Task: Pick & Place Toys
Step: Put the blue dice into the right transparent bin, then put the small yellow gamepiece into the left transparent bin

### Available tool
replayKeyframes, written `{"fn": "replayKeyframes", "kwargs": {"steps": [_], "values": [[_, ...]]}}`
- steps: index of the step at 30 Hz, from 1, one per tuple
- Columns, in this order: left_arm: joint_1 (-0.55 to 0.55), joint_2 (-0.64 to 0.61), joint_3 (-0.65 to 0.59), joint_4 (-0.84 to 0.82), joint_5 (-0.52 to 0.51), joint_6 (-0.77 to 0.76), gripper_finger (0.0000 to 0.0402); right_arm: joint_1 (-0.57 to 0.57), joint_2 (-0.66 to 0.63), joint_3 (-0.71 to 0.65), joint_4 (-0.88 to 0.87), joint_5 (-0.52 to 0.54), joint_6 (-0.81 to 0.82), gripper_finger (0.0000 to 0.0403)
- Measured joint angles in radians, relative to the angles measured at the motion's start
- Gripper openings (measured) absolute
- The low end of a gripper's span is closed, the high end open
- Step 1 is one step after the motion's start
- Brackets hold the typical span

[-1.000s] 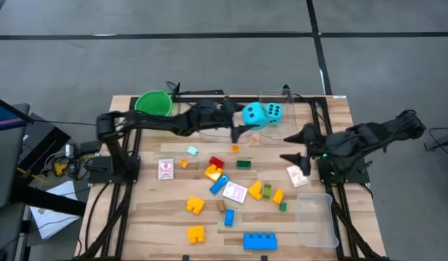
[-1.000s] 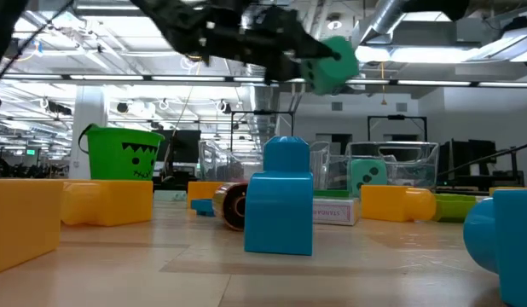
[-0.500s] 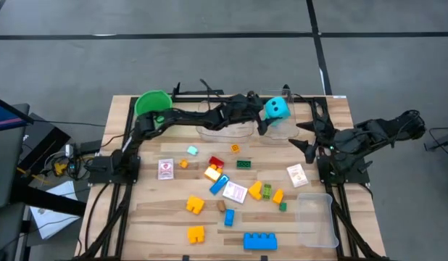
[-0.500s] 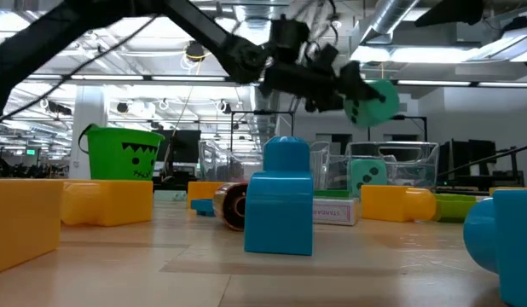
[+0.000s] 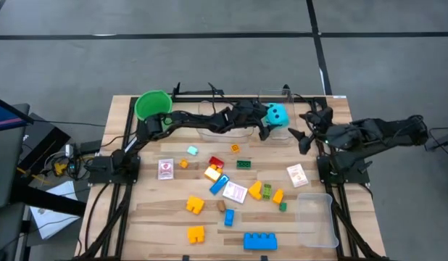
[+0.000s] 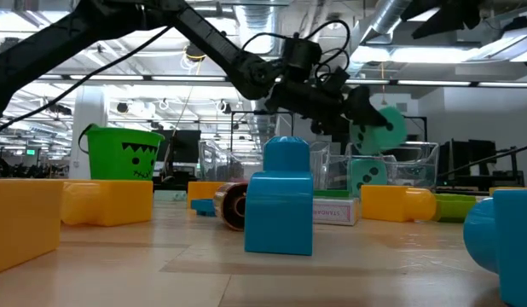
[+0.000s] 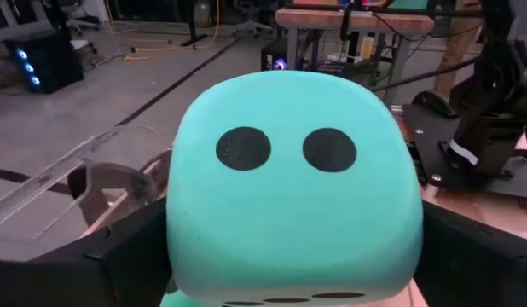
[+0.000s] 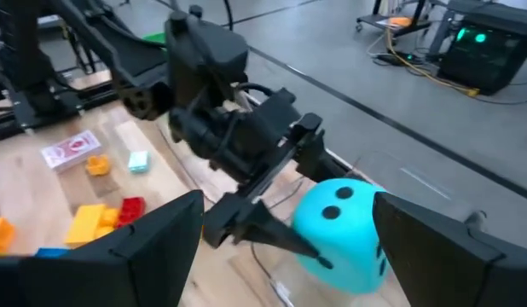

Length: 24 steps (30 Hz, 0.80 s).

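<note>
My left gripper (image 5: pixel 271 123) reaches across the far side of the table and is opening to let go of a cyan die with black dots (image 5: pixel 276 114). The die is above a clear tub (image 5: pixel 285 93) at the far right. The low view shows a second cyan die (image 6: pixel 366 175) low down inside a clear tub (image 6: pixel 421 153). My right gripper (image 5: pixel 305 133) stands open just right of that tub, with nothing between its fingers. Small coloured blocks (image 5: pixel 217 174) and pink-and-white cards (image 5: pixel 165 168) lie flat on the middle of the table. My left gripper is letting go of the cyan die's two opposite side faces (image 7: pixel 182 247), one finger (image 7: pixel 118 256) on each side. The fingers come at it nearly level from the table's left. The die (image 6: pixel 379 128) is lifted clear, above the tub.
A green bucket (image 5: pixel 153 104) stands at the far left. A second clear tub (image 5: pixel 224 129) lies under my left arm, and a third (image 5: pixel 314 217) is at the near right. A large blue block (image 5: pixel 259 241) and yellow blocks (image 5: pixel 196 233) lie near the front edge.
My left gripper has carried the cyan die toward the table's right edge and down, from over the middle tub to above the far-right tub. My right gripper has swung up toward the far edge and turned, so it now points at the die.
</note>
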Motion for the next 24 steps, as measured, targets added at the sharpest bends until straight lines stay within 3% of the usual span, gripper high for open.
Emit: {"fn": "replayKeyframes", "kwargs": {"steps": [24], "values": [[-0.015,-0.001,0.0,-0.014,0.034,0.009,0.04,-0.141,0.116,-0.028,-0.015,-0.027,0.041,0.0331]]}}
